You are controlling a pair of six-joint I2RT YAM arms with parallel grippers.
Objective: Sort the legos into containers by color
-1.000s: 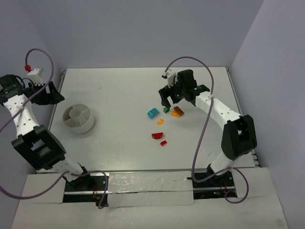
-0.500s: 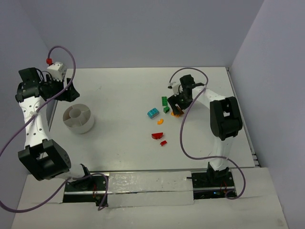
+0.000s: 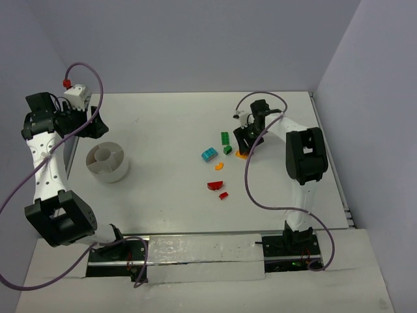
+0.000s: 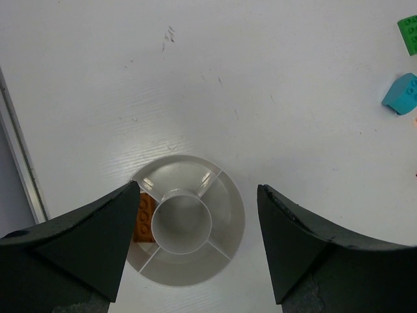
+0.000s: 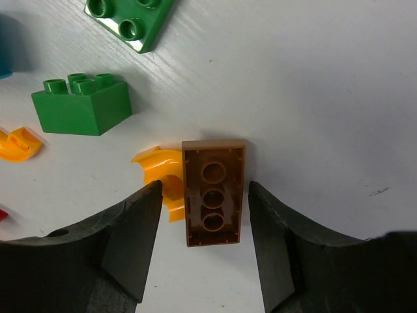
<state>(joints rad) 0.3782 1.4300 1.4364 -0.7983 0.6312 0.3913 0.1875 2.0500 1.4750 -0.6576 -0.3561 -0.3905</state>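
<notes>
**Nearly on the orange brick, with a curved piece in the way**

On the right side of the tabletop, the right fingers stood part-way open astride an orange-brown brick that lay underside-up. They were released, not yet clamping it. One finger sat just beside the brick's long edge. The other stood farther off, with a small curved orange piece lying between it and the brick and touching the brick's side. A green brick and a flat green plate lay near but outside the fingers' span.

To do this step well, the squeeze would have to land on the brick's two long sides squarely. The curved piece was the likely trouble: caught in the pinch, it could skew the brick or pop loose on the lift. Shifting slightly so that it fell outside the fingers looked the safer course.

The left fingers were spread wide and held nothing, hanging above the white bowl, which stood well apart from the loose legos. One compartment already held an orange brick — by colour, the place for this one too.
</notes>
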